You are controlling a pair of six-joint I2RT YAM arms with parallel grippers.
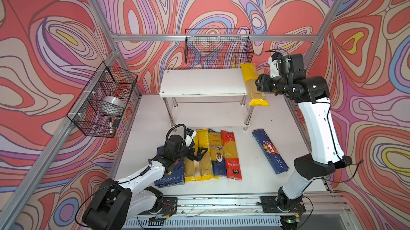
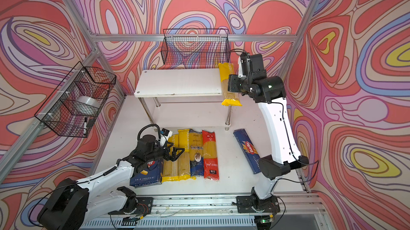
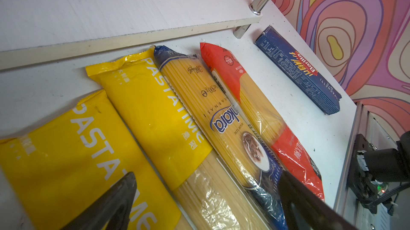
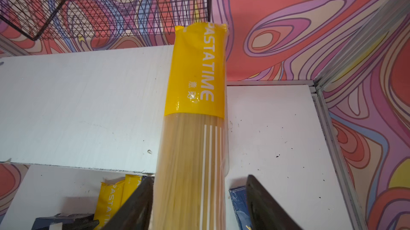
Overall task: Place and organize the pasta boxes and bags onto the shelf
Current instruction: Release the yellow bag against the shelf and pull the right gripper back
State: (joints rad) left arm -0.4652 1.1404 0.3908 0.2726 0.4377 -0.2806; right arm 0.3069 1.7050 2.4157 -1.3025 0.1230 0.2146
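Right wrist view: a yellow PASTATIME bag [image 4: 195, 67] lies lengthwise along the 3 o'clock end of the top board of the shelf [image 4: 77, 107], its clear end jutting past the front edge. The right gripper [image 4: 199, 176] straddles that clear end with jaws parted: one finger [image 4: 137, 202] lies against the bag's side and the other stands clear of it, so nothing is clamped. In both top views the other packs lie on the white table [image 1: 261, 184] at the shelf's 6 o'clock: two yellow PASTATIME bags [image 1: 207, 169], a dark blue Ankara bag [image 1: 218, 158] and a red bag [image 1: 231, 155], side by side and touching. At the row's 9 o'clock sits the Barilla rigatoni carton [image 1: 170, 179], half under the left arm. At its 3 o'clock, apart and slanted, lies the Barilla spaghetti carton [image 1: 270, 151]. The left gripper [image 3: 207, 172] hangs over the yellow bags, jaws wide and empty; whether it touches them I cannot tell.
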